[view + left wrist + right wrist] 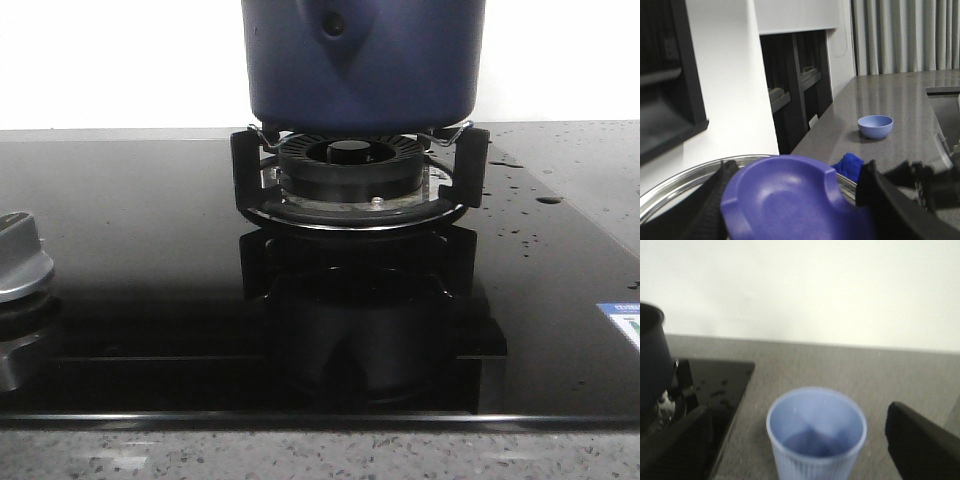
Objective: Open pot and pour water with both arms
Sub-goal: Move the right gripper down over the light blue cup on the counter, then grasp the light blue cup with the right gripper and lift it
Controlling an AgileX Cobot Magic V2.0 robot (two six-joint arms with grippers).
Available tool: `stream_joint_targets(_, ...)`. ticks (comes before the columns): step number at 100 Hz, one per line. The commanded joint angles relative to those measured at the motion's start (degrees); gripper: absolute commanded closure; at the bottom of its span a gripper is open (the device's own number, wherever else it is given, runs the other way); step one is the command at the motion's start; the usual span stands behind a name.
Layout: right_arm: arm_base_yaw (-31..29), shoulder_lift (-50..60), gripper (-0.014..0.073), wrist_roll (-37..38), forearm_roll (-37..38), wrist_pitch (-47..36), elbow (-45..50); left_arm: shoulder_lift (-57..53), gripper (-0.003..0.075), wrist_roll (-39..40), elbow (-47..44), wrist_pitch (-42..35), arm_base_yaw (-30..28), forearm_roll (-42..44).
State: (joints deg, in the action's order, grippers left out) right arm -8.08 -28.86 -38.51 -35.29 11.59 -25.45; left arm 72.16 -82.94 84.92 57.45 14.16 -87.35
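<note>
The pot [363,62] sat on the burner [352,172] at the back of the black glass hob [150,260]. Its navy wall filled the top of the front view, with a small rivet and a V-shaped crease facing the camera. Its base rested on the wire supports above the ringed burner head. Water drops [520,200] speckled the glass to the right of the burner, and a silver knob [20,258] stood at the hob's left edge. A sticker [625,322] lay at the right edge.

In the left wrist view, the left jaws [790,200] stood on either side of a purple moulded handle [785,195], close against it, above a shiny metal rim [685,180]. They seemed to grip the handle, though the contact itself was blurred. Past it a bit of blue cloth [849,164] showed, and further off a small blue bowl [875,126] sat alone on the grey desk [900,100].

In the right wrist view, the right jaws [805,440] were spread wide, with a pale blue cup [816,432] standing upright between them and touching neither finger. The cup stood on the desk just beside the hob's edge. The pot [652,355] showed dark at that view's edge, well apart from the cup.
</note>
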Motion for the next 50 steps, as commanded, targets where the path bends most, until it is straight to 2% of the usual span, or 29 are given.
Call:
stream_joint_targets(1,-0.4,-0.3,-0.0011,-0.3,-3.0,-6.5,1.8,-3.2,0.0499,0.8,1.9,-1.5,-0.2,-4.2)
stream_joint_targets(22,2.1,-1.0,-0.0011,-0.3,-2.9,-8.6,5.2,-3.4,0.0499,0.9,1.8,-1.5,-0.2,-4.1)
stream_joint_targets(37,3.7,-4.3,-0.0011,-0.3,-3.0,-17.7,6.4,-3.3,0.0499,1.0,1.8,-1.4,-0.2,-4.3)
stream_joint_targets(50,3.7,-7.8,-0.0011,-0.3,-3.0,-19.3,6.4,-3.3,0.0499,1.9,1.8,-1.4,-0.2,-4.3)
